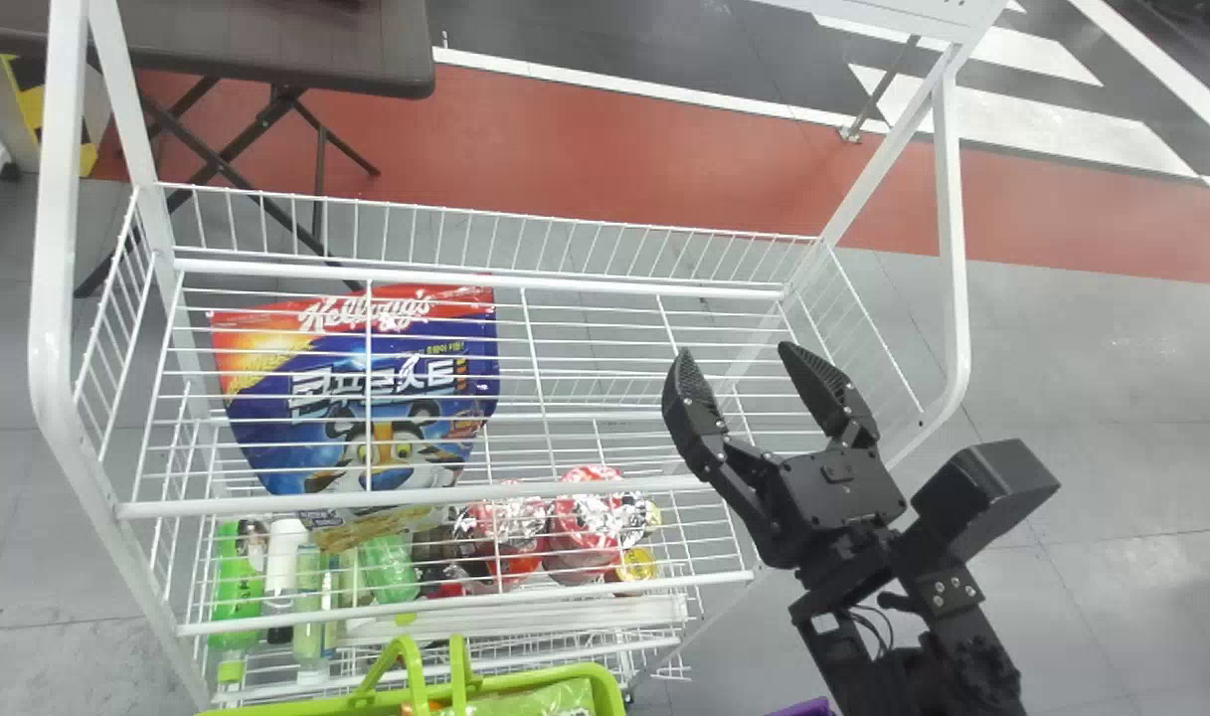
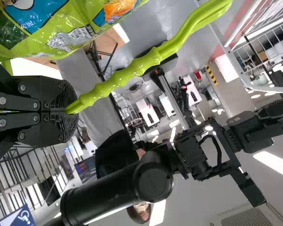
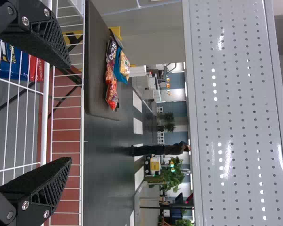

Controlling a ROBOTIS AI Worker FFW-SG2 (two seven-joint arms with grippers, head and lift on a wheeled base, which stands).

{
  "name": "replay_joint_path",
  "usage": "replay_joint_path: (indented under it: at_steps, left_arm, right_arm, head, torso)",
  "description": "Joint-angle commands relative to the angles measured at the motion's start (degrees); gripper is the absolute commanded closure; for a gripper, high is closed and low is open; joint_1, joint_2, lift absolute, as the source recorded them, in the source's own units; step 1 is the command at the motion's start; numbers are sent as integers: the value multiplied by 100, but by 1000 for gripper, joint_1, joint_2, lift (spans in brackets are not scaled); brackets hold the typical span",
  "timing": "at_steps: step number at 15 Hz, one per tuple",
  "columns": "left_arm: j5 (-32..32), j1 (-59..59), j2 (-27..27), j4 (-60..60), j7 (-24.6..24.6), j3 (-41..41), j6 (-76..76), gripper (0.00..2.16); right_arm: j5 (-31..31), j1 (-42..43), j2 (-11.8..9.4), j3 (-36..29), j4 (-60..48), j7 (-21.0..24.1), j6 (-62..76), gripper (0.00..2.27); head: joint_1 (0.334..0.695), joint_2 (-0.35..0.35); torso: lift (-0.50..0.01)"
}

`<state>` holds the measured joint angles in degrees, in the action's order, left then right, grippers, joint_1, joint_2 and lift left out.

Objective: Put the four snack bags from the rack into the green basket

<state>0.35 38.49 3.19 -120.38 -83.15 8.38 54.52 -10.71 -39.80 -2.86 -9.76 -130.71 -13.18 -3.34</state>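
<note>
Over at the left part of the white rack, one big blue-and-red snack bag shows through the wires, and I'd flag those wires: fingers going in badly lined up could snag on them or knock the rack. Bag looks broad and slick, so a shallow pinch might let it slide or swing. Green basket already has a green snack bag in it, so a sloppy drop could land on top and roll off; basket might tip too if its handle gets tugged. Right gripper: fingers spread wide, holding nothing, well apart from the rack's bag. Left gripper: fingers closed, clamped on the basket handle.
</note>
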Motion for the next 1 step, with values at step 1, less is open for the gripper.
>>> replay_joint_path:
  at_steps: [1]
  left_arm:
    - [0, 1, -3, -3, 0, 23, -6, 2020]
  right_arm:
    - [-45, -89, -22, 1, 19, 0, 92, 130]
  head:
    - [695, -350]
  torso:
    - [-6]
